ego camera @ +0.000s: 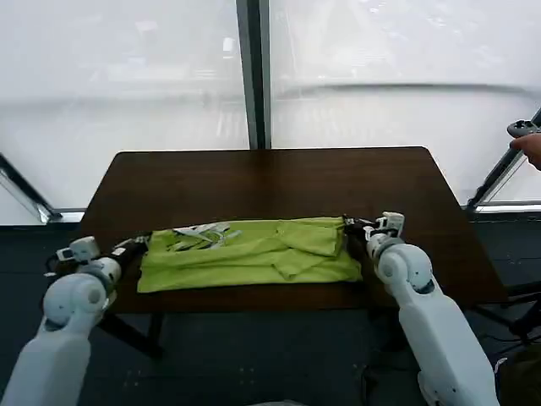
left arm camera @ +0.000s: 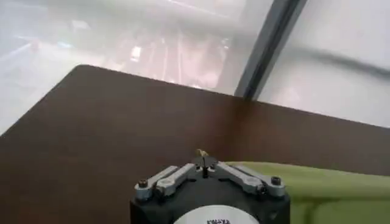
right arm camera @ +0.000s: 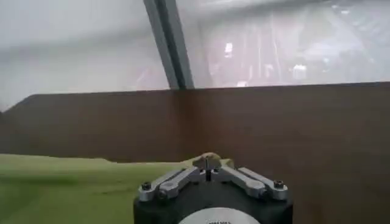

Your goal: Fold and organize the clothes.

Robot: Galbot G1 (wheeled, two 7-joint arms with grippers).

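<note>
A lime-green T-shirt [ego camera: 254, 252], folded into a long band with a white print [ego camera: 201, 233] too small to read at its left end, lies along the near edge of a dark brown table [ego camera: 279, 182]. The left gripper [ego camera: 138, 247] and right gripper [ego camera: 350, 230] each pinch one end of the shirt, fingers drawn together on the fabric.

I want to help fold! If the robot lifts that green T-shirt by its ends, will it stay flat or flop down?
Probably flop. The T-shirt lies in soft wrinkles and folds on the table, so it looks limp, and its middle would likely sag. It also seems thin and light, so a push would probably bunch it up.
</note>
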